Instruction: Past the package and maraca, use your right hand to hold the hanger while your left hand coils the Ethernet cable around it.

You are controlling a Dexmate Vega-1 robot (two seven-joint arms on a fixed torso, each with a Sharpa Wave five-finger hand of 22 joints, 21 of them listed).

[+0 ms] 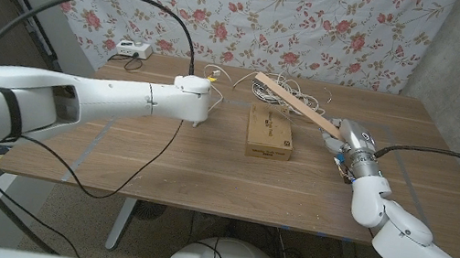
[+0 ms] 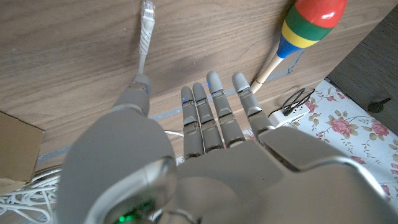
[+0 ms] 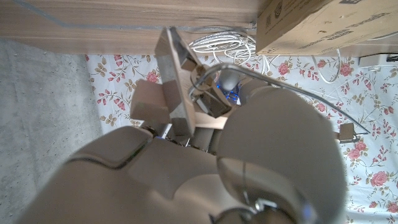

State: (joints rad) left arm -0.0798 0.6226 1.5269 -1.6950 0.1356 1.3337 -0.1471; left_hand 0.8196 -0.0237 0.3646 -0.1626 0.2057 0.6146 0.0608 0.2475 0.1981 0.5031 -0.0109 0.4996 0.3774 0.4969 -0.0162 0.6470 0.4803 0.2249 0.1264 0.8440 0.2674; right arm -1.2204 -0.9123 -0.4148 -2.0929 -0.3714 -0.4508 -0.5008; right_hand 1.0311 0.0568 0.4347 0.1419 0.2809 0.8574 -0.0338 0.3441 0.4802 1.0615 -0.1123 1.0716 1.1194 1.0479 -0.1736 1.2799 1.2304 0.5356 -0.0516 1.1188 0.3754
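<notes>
head view: the right robot hand [image 1: 346,140] grips the stiff, light wooden hanger [image 1: 294,104], raised aslant over the package [image 1: 269,132]. the limp ethernet cable [image 1: 295,96] lies coiled beyond it; its plug end [image 2: 145,28] lies by the left robot hand [image 1: 198,96], probably the best hold.

Wooden hanger [image 1: 294,103] tilted over white cable [image 1: 287,93] (tangled).

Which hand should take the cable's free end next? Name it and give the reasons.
Left. The left hand is already by the cable's plug end near the maraca. The right hand grips the wooden hanger.
</notes>
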